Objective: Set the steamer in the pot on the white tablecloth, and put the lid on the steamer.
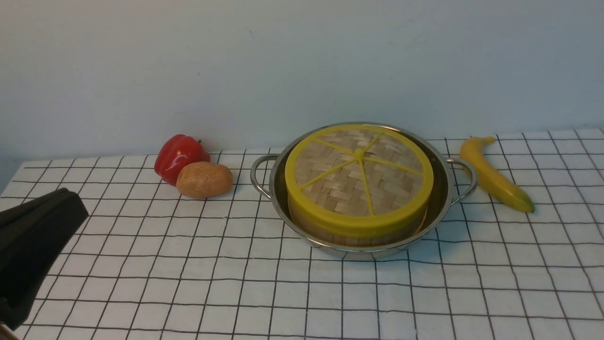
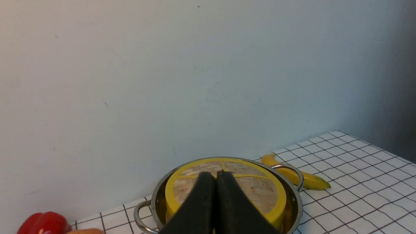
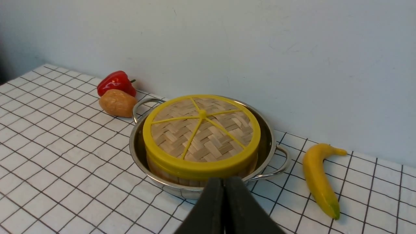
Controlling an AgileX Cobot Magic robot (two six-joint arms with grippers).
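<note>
Nearest the front camera is the left gripper (image 1: pixel 71 200), a black wedge low by the desk's near left edge, holding nothing; from here I cannot tell how its fingers stand. Beyond it the white tablecloth (image 1: pixel 188 283) covers the desk. Right of centre sits the pot (image 1: pixel 441 182) — the steamer (image 1: pixel 358 235) stands inside it, and the lid (image 1: pixel 358 177) lies flat on the steamer, its yellow rim level all round. A red bell pepper (image 1: pixel 179 156) and a potato (image 1: pixel 204 179) lie touching each other toward the far left; a banana (image 1: pixel 493 174) lies just beside the pot's right handle. The right gripper is not in this view.

In the left wrist view the left gripper (image 2: pixel 216 175) shows its fingers pressed together and empty, raised and pointing toward the pot (image 2: pixel 294 201). The lid (image 2: pixel 260 188) is seated; the banana (image 2: pixel 299 177) and the pepper (image 2: pixel 42 222) flank it.

In the right wrist view the right gripper (image 3: pixel 223 183) also has its fingers closed on nothing, hovering on the near side of the pot (image 3: pixel 266 139). The lid (image 3: pixel 201 133) sits square on the steamer (image 3: pixel 169 175), no gap visible.

Both placements look done. What remains, I judge, is a clean retreat — arms drawn back toward the near edge, high enough to miss the pot's handles, so the lid is not nudged off.
</note>
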